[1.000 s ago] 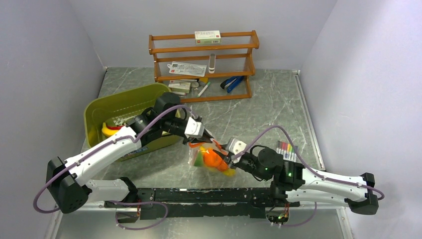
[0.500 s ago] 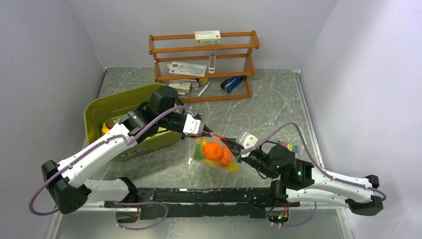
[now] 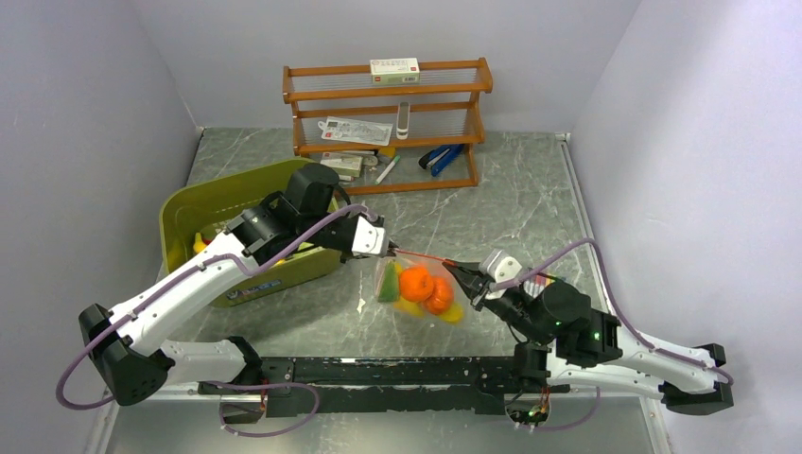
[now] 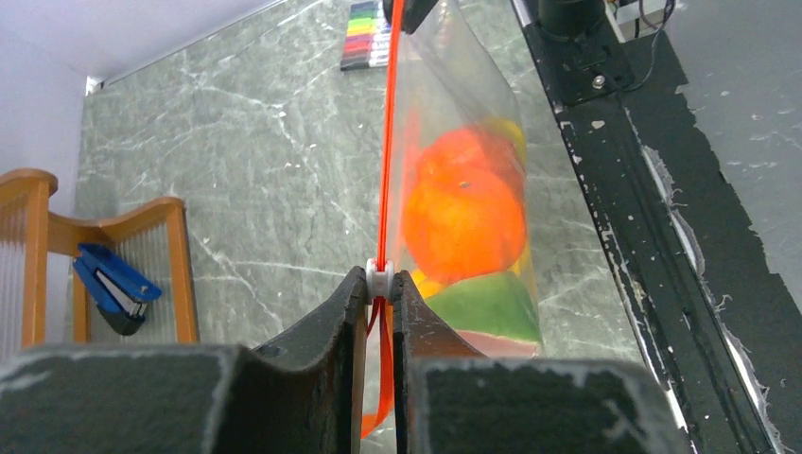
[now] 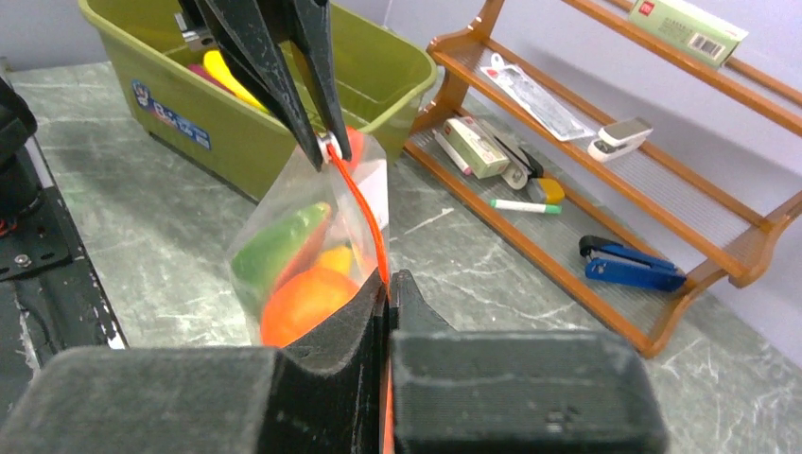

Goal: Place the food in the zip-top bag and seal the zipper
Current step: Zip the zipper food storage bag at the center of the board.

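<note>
Two grippers pinched the zipper (image 3: 423,257) near the middle of the table's near edge. The right gripper (image 3: 458,271) clamped one end, and the left gripper (image 3: 389,250) clamped the other at the white tab (image 4: 380,276), which both wrist views showed clearly. The strip ran taut, left to right, slanting slightly toward the near right corner. The zip-top bag (image 4: 454,85) hung beneath it, holding the food (image 3: 416,283): orange rounds, a green piece, something yellow. Farther left stood an olive tub (image 3: 194,203); the right wrist view showed a yellow toy (image 5: 227,76) inside. A wooden rack (image 3: 386,92) with a blue stapler (image 3: 441,158) stood at the far edge of the grey marbled table (image 3: 530,203), between pale lilac walls.
</note>
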`<state>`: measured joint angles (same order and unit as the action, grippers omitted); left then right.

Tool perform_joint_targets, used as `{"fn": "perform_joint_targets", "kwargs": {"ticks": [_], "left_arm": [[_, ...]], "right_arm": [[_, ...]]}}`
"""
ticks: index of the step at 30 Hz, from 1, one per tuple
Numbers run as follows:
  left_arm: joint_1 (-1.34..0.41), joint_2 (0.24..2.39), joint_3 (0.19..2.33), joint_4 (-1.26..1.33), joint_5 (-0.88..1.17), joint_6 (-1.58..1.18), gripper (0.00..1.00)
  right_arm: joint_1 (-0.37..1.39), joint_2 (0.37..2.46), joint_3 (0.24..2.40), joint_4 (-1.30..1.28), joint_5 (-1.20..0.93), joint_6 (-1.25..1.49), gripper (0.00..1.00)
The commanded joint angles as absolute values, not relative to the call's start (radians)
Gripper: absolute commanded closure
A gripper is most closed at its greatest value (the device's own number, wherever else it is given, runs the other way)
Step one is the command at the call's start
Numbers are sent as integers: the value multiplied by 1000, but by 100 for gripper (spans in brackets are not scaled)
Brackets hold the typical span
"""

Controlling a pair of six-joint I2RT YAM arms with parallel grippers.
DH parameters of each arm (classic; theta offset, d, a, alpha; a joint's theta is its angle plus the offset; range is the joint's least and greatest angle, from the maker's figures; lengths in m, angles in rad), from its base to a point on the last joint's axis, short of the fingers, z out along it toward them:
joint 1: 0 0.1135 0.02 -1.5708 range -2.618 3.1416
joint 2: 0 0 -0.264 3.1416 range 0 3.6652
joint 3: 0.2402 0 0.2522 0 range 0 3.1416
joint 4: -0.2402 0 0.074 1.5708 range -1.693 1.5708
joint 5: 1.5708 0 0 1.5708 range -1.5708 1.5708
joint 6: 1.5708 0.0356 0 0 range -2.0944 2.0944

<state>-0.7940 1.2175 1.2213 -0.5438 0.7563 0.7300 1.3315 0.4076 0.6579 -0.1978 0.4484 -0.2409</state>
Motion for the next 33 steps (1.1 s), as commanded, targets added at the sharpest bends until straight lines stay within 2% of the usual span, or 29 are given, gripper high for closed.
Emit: {"fn": "perform_joint_targets", "kwargs": {"ticks": [1,8,12,21,24,33], "left_arm": [[-757,1206,1241,-614,670,766,93],[-683,1189,1225,-641,694,780,93],[-680,1187,1232,-612,751,764,93],[-680,1210,1216,-560,847,711,93],[-680,1196,1195,-534,881,700,93],[-680,1163,1171,-550,920,741,93]], "right_arm": [[1331,369,665,-223,524,-210,100],[1331,341,672,-232,541,-195,100],[1331,406,670,-236,495,-188,99],[1331,656,794,-247,320,-187,50],[1331,728,815,-226,310,-209,46],[1318,858,830,-135,326,-312,45]]}}
